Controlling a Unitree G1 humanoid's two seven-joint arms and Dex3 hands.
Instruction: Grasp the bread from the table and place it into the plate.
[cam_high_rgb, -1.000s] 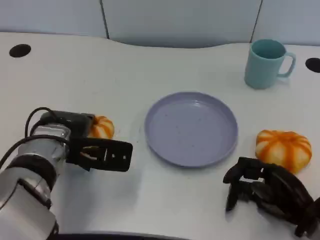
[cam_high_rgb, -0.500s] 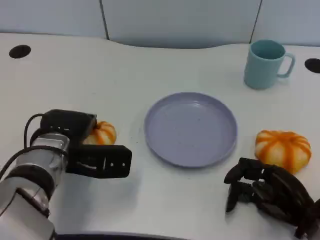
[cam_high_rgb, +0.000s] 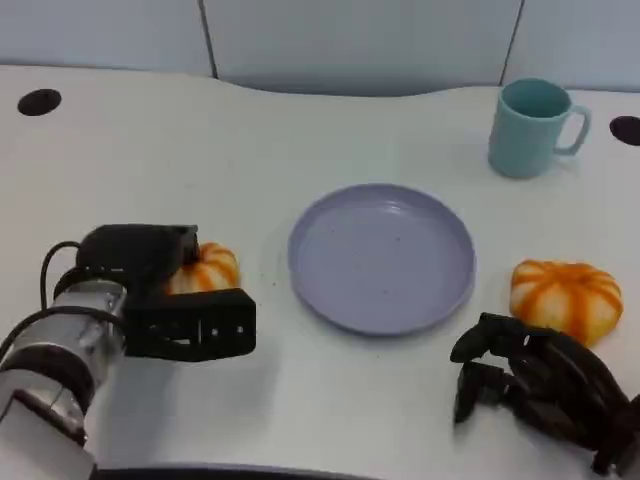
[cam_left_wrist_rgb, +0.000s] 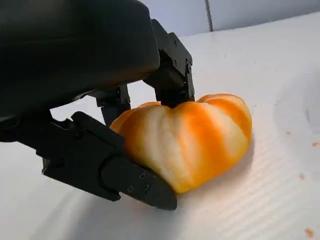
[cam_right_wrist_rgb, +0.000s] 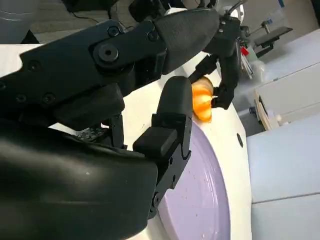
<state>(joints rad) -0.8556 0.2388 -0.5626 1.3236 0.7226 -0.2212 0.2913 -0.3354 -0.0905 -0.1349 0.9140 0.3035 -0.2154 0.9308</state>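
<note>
- Orange-striped bread (cam_left_wrist_rgb: 187, 142) sits on the table (cam_high_rgb: 300, 130), enclosed by left hand (cam_high_rgb: 175, 305) fingers (cam_left_wrist_rgb: 170, 75); grasp forming.
- Right hand (cam_high_rgb: 535, 385) idle, curled, holding nothing.
- Next: lift, carry to plate (cam_high_rgb: 381, 256) beyond the fingertips.

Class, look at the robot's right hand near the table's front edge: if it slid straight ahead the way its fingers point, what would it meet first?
Probably the purple plate. In the right wrist view the right hand has its fingers reaching over the plate's rim. Depth is unclear; the striped bread sits just beside the hand, not ahead.

Glossy striped bread (cam_left_wrist_rgb: 192, 142), matt black plastic hand (cam_left_wrist_rgb: 100, 90), smooth white table (cam_high_rgb: 300, 130).
</note>
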